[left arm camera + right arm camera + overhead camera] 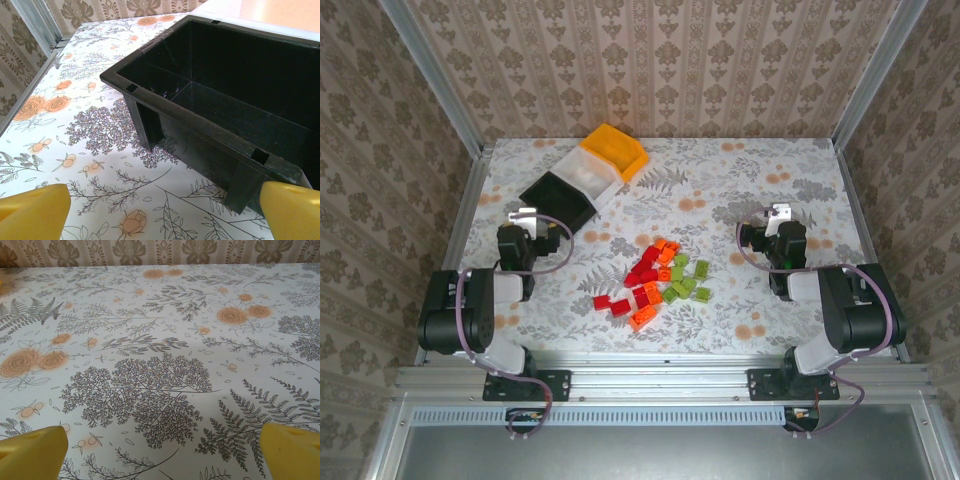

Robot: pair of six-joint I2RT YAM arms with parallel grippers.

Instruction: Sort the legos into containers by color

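Bin row [592, 175] diag, black bin [555, 198] near-L, orange-yellow bin [615, 150] far-R

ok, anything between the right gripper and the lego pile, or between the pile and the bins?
Nothing visible. Only bare floral tabletop lies between the open right gripper and the pile of small red, orange and green plastic bricks, or between that pile and the black plastic bin, white plastic bin and orange-yellow plastic bin.

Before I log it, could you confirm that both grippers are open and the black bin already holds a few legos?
Not quite: the black bin is empty, as the left wrist view shows. The left gripper and right gripper are open.
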